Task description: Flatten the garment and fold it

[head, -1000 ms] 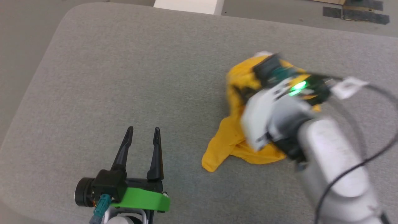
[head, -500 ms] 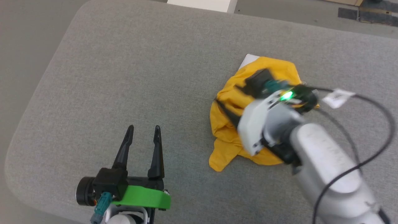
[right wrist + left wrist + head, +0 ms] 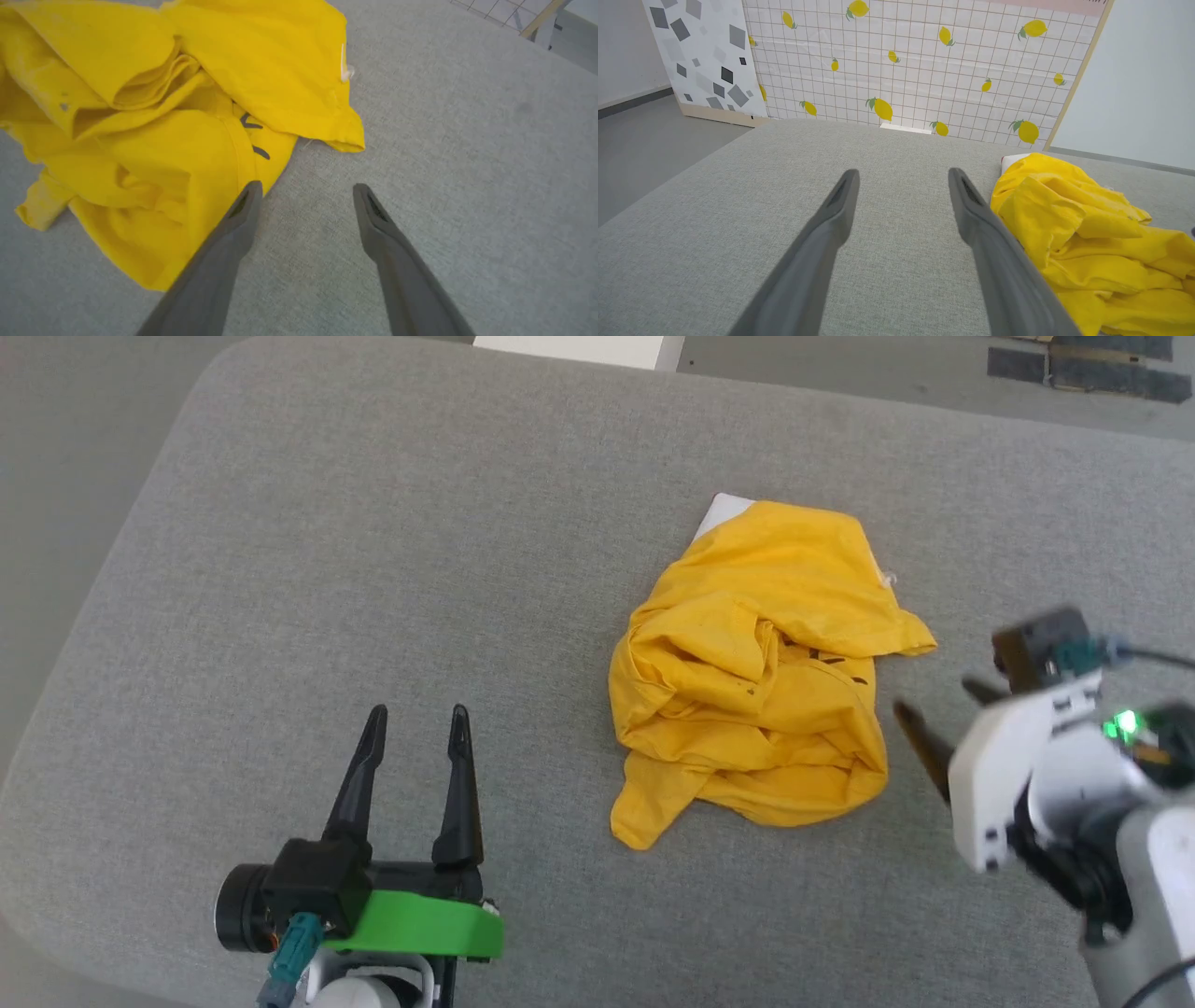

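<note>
The garment [image 3: 756,681] is a mustard-yellow shirt lying in a crumpled heap right of the middle of the grey padded table [image 3: 373,523]. A white patch shows at its far edge and a few black marks sit among the folds. My right gripper [image 3: 934,695] stands open just right of the heap, holding nothing. In the right wrist view its fingers [image 3: 307,185] point at bare table beside the garment [image 3: 187,93]. My left gripper [image 3: 417,711] stands open near the front left, well apart from the cloth. The left wrist view has that gripper [image 3: 903,171] with the garment [image 3: 1078,242] to its right.
The table's rounded left edge [image 3: 84,616] drops to grey floor. A white block [image 3: 569,347] stands past the far edge. A lemon-patterned panel [image 3: 924,60] rises behind the table, and dark tape strips [image 3: 1074,359] lie on the floor at the back right.
My right gripper has opened, let go of the garment and drawn back to the right. The garment has dropped into a heap. The head view has shifted slightly. The left arm stays put.
</note>
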Available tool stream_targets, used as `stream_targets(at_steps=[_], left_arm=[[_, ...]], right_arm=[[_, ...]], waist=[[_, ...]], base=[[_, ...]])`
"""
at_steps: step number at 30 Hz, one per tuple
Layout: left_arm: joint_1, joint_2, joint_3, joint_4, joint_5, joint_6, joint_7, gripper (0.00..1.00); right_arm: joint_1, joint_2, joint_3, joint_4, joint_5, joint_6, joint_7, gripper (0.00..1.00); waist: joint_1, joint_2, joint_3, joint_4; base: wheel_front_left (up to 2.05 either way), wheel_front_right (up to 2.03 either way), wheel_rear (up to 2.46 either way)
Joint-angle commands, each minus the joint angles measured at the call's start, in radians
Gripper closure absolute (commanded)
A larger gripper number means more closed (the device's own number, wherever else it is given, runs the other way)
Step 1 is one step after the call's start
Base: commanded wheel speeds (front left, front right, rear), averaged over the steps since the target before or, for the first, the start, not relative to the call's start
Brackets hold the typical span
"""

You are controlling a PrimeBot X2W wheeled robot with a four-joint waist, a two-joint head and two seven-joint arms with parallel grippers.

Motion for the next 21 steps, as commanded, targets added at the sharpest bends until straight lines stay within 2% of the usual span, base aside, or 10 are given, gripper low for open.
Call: stream_targets(at_steps=[1,8,9,10,11,17,20,21], left_arm=[[-0.006,-0.004,0.001,-0.003,0.0,-0.004,-0.005,0.0],[-0.013,-0.004,0.005,0.004,0.004,-0.01,-0.005,0.0],[-0.013,-0.004,0.006,0.005,0.004,-0.011,-0.005,0.0],[-0.014,-0.004,0.008,0.006,0.004,-0.011,-0.005,0.0],[-0.014,-0.004,0.009,0.007,0.004,-0.011,-0.005,0.0],[-0.011,-0.004,0.009,0.012,0.001,-0.006,-0.005,0.0],[-0.005,-0.004,0.011,0.015,0.001,-0.006,-0.005,0.0],[0.001,-0.004,0.013,0.017,0.003,-0.007,-0.005,0.0]], right_arm=[[0.031,0.012,-0.012,-0.01,0.006,-0.002,0.009,0.0],[0.099,0.073,-0.015,0.001,0.018,-0.002,0.022,0.0],[0.101,0.08,-0.013,0.006,0.015,-0.002,0.027,0.5],[0.1,0.088,-0.01,0.009,0.014,-0.002,0.026,0.72],[0.097,0.099,-0.015,0.01,0.013,-0.002,0.019,1.0],[0.061,0.12,-0.021,-0.003,-0.003,-0.002,-0.028,1.0],[0.034,0.124,-0.058,-0.026,-0.006,-0.002,-0.06,1.0],[0.02,0.122,-0.098,-0.045,-0.011,-0.002,-0.077,1.0]], waist=[[0.0,-0.0001,0.007,0.002],[0.0,-0.0001,0.013,0.012],[0.0,-0.0001,0.012,0.013],[0.0,-0.0001,0.013,0.013],[0.0,-0.0001,0.012,0.013],[0.0,-0.0001,-0.006,0.001],[0.0,-0.0001,-0.025,-0.013],[0.0,-0.0001,-0.039,-0.023]], base=[[0.0,0.0,0.0],[0.0,0.0,0.0],[0.0,0.0,0.0],[0.0,0.0,0.0],[0.0,0.0,0.0],[0.0,0.0,0.0],[0.0,0.0,0.0],[0.0,0.0,0.0]])
